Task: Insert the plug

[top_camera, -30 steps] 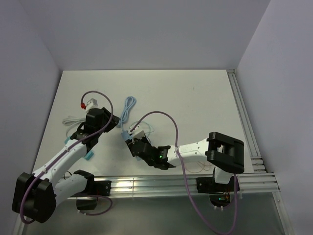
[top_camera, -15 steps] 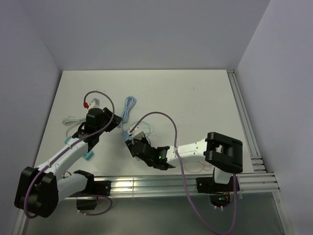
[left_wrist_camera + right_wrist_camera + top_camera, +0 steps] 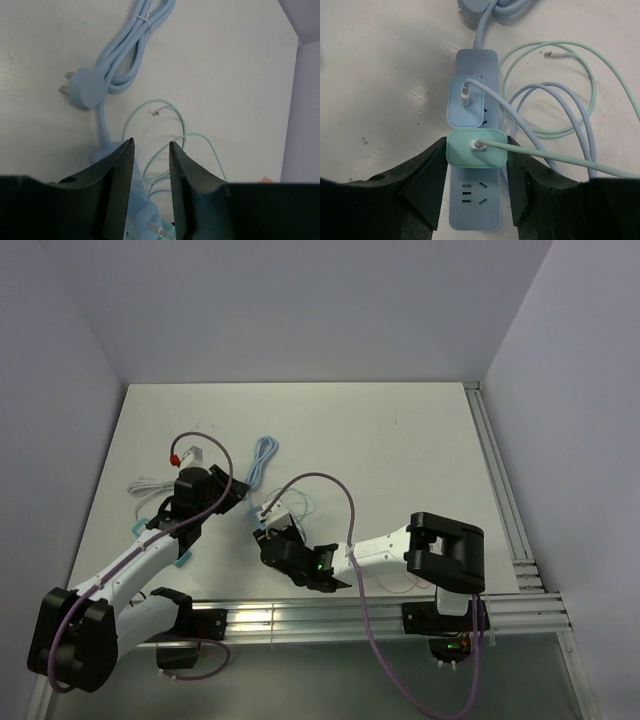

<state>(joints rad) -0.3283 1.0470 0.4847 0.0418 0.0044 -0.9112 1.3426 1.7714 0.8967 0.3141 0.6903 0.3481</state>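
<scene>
The right gripper (image 3: 477,146) clamps the green charger (image 3: 487,159) by its sides, directly over the blue power strip (image 3: 472,212), whose long axis runs straight ahead of the fingers. The push looks to be straight down. The left gripper (image 3: 151,146), barely open and empty, hovers farther off.

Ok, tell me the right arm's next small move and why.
Probably press the green charger straight down into the power strip. The right gripper pinches it on both sides, lined up over the strip beside the blue charger already plugged in; whether it is seated cannot be told.
</scene>
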